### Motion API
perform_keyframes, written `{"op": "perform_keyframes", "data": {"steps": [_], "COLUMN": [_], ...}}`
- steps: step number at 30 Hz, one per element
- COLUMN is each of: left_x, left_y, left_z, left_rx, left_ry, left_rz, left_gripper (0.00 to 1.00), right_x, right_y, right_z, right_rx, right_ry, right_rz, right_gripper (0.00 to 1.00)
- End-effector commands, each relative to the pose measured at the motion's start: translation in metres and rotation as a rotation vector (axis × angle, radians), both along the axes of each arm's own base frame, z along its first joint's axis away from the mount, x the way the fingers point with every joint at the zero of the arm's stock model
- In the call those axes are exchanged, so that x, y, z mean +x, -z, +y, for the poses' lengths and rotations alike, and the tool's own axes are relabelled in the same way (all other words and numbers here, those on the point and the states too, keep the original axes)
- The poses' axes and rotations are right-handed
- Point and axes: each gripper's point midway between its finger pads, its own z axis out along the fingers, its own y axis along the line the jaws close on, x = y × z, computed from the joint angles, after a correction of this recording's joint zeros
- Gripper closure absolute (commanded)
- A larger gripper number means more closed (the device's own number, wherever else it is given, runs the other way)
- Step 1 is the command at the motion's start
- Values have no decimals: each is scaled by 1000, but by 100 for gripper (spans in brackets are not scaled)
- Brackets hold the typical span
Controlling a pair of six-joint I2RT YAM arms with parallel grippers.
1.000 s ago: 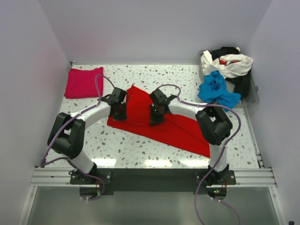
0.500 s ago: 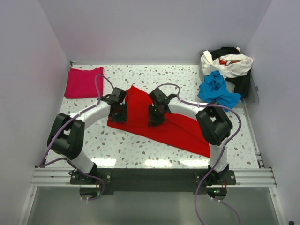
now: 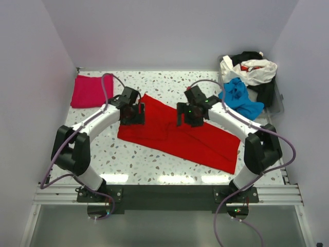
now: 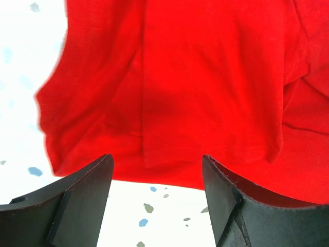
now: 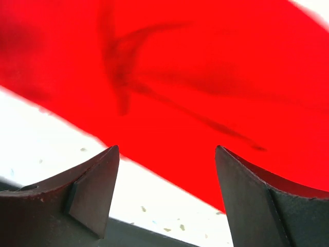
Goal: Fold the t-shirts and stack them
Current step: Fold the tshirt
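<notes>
Right, both arms hang over the red t-shirt (image 3: 175,136), which lies slantwise across the middle of the speckled worktop (image 3: 149,162), creased and partly folded. The left gripper (image 3: 132,114) sits above the shirt's left end, jaws standing apart with nothing between them, the hem and bare worktop just below. The right gripper (image 3: 189,114) is over the shirt's far edge, jaws likewise wide and holding nothing. A folded magenta t-shirt (image 3: 91,90) rests in the far left corner. Far right, a blue t-shirt (image 3: 237,99) spills from a bin (image 3: 280,103) heaped with white (image 3: 254,71) and black (image 3: 266,92) shirts.
</notes>
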Motion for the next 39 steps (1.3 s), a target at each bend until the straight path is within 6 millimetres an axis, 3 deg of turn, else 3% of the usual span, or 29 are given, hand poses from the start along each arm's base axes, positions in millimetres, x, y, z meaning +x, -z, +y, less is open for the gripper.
{"op": "perform_keyframes", "data": {"steps": [1,6,9,15,19,21,23,24,25,27,28,30,32,33,34,36,37,39], "left_x": [3,6,10,24,45,53,73,75,91,99,116,125,149,152,170,178,196,204], "left_y": [15,44,57,83,87,92,87,97,91,105,99,110,101,112,101,113,102,107], "left_z": [-20,-35,-32,-8,0,2,1,3,4,9,13,18,21,23,24,28,29,33], "left_rx": [-78,-132,-119,-63,-30,-9,2,24,34,62,83,110,127,144,147,176,173,182], "left_ry": [21,44,40,27,33,52,60,72,68,73,60,63,57,67,61,65,53,45], "left_rz": [48,123,140,160,139,146,109,132,102,131,99,113,63,80,38,56,14,24], "left_gripper": [26,26,26,27,27,27,27,27,27,28,28,28,28,28,28,27,27,27], "right_x": [12,14,7,-17,-32,-42,-48,-54,-58,-67,-70,-78,-83,-89,-91,-98,-101,-100], "right_y": [18,40,59,95,111,115,119,121,121,120,119,113,108,104,102,95,93,84], "right_z": [-69,-110,-128,-139,-141,-137,-132,-131,-126,-122,-121,-116,-110,-104,-100,-88,-84,-75], "right_rx": [-79,-138,-180,-191,-199,-178,-156,-150,-120,-103,-100,-96,-82,-81,-80,-85,-88,-85], "right_ry": [123,157,188,217,221,218,216,215,210,209,207,194,193,172,163,135,125,121], "right_rz": [21,53,99,206,276,320,356,376,396,424,432,442,450,453,454,453,450,429], "right_gripper": [21,21,21,21,21,21,21,21,21,22,22,22,21,21,21,21,21,21]}}
